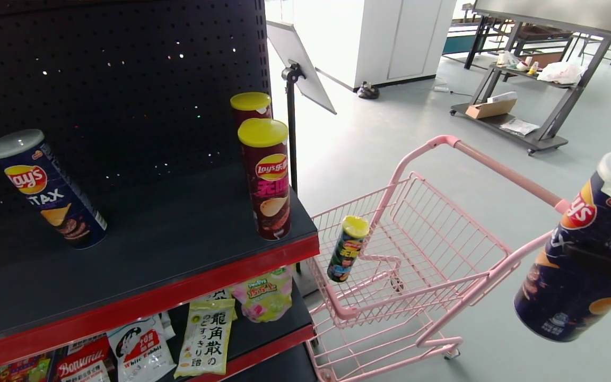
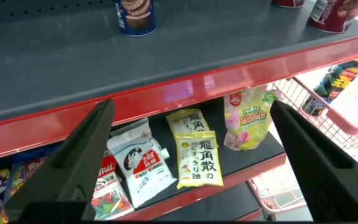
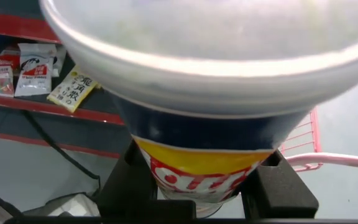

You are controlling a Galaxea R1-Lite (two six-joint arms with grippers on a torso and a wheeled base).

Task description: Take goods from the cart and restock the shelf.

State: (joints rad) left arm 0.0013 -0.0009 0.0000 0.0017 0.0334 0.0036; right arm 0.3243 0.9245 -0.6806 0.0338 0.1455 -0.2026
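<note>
Collision threatened: the navy can [image 1: 576,254], clamped in the right pincer [image 3: 204,193], might clip the maroon can [image 1: 265,178] at the shelf's [image 1: 178,281] right corner; the left pincer [image 2: 191,106] gaped empty.

The held blue can [image 1: 556,286] ran off the head view's right edge; the rear maroon can [image 1: 251,102] stood mostly hidden behind the front maroon can [image 1: 269,180].

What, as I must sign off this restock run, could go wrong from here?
1. The navy can sits tilted in the right gripper, apparently outside the cart and over floor; a slip would likely drop it.
2. The maroon can stands near the front edge of the shelf; swinging the navy can in could topple it.
</note>
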